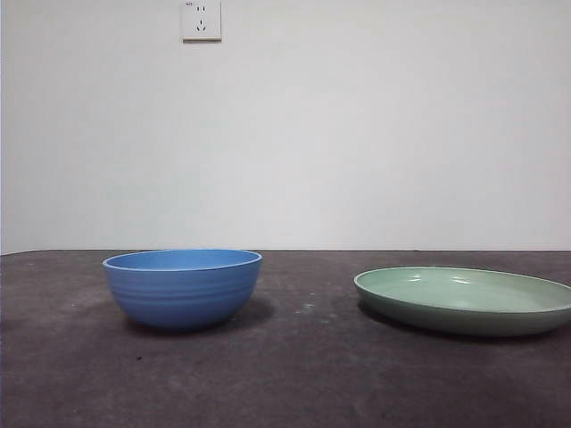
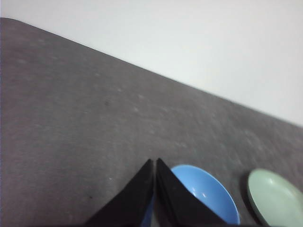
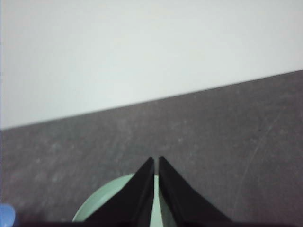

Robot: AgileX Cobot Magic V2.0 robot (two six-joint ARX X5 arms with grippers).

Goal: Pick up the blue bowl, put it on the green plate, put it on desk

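The blue bowl (image 1: 183, 287) stands upright and empty on the desk (image 1: 294, 374), left of centre in the front view. The green plate (image 1: 466, 300) lies flat on the desk to its right, well apart from it. Neither gripper shows in the front view. My left gripper (image 2: 155, 163) is shut and empty, high above the desk, with the bowl (image 2: 208, 194) below and beyond its tips and the plate (image 2: 277, 198) farther off. My right gripper (image 3: 156, 161) is shut and empty above the plate (image 3: 102, 208), which its jaws partly hide.
A white wall stands behind the desk's far edge, with a power socket (image 1: 202, 20) high on it. A sliver of the bowl (image 3: 6, 215) shows at the edge of the right wrist view.
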